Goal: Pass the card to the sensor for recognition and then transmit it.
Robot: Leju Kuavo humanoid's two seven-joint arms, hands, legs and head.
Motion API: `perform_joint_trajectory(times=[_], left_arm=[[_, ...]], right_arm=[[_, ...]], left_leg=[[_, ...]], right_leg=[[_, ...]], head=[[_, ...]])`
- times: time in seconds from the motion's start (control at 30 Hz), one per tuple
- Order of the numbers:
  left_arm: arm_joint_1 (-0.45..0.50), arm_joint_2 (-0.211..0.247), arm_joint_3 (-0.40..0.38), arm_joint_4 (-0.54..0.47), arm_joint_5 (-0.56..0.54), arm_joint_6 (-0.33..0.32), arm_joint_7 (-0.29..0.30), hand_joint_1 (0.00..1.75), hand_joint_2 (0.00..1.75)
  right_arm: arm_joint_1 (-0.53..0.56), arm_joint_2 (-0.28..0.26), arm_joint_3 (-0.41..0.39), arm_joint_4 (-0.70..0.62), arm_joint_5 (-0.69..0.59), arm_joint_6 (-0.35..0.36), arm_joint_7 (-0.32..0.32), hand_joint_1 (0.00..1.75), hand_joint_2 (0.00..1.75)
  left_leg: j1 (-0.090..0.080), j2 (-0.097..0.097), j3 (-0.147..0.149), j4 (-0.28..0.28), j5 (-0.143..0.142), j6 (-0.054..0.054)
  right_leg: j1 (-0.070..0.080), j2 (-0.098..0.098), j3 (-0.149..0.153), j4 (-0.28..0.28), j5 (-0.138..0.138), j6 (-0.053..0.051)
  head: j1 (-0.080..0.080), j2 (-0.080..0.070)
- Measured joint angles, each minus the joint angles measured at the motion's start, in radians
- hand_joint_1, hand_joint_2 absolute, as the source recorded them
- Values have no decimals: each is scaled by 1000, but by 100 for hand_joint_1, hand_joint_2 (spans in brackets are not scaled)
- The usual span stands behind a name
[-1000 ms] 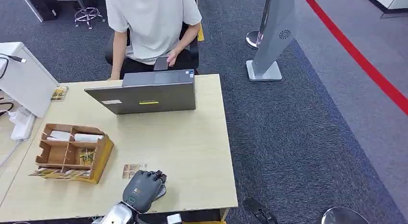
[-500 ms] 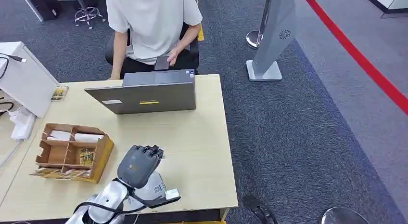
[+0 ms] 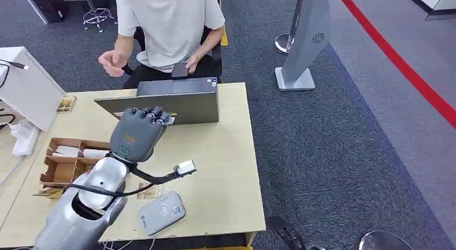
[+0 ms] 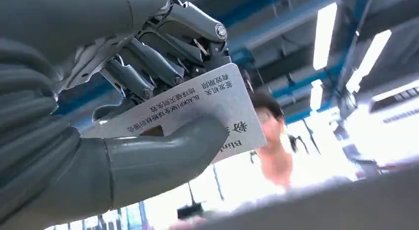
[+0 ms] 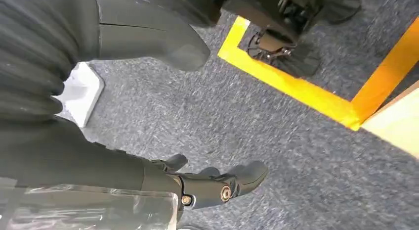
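Above the tabletop's middle, the left hand (image 3: pixel 137 134) pinches the card (image 4: pixel 197 111), raised toward the person (image 3: pixel 166 29); handover seemingly remains.

Office, grey carpet (image 3: pixel 333 153), desk (image 3: pixel 215 158) with laptop (image 3: pixel 166 106), seated person (image 3: pixel 169 24)

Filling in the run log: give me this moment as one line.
left hand: holds card, raised before laptop | sensor: on table | person's hand: lifted | right hand: hangs over floor
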Motion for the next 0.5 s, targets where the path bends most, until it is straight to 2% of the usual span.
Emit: perform_joint_trajectory(times=[0.2, 0.5], left_arm=[[-142, 2, 0, 59, -12, -72, 39, 175, 175], [-245, 6, 0, 236, -15, -100, 97, 175, 175]], right_arm=[[-35, 0, 27, 48, -18, -18, -2, 0, 175], [-63, -3, 45, 95, -35, -30, 4, 0, 175]], left_leg=[[0, 0, 0, 0, 1, 0], [0, 2, 0, 0, 1, 0]], right_leg=[[0, 0, 0, 0, 1, 0], [0, 3, -1, 0, 1, 0]], head=[[0, 0], [0, 0]])
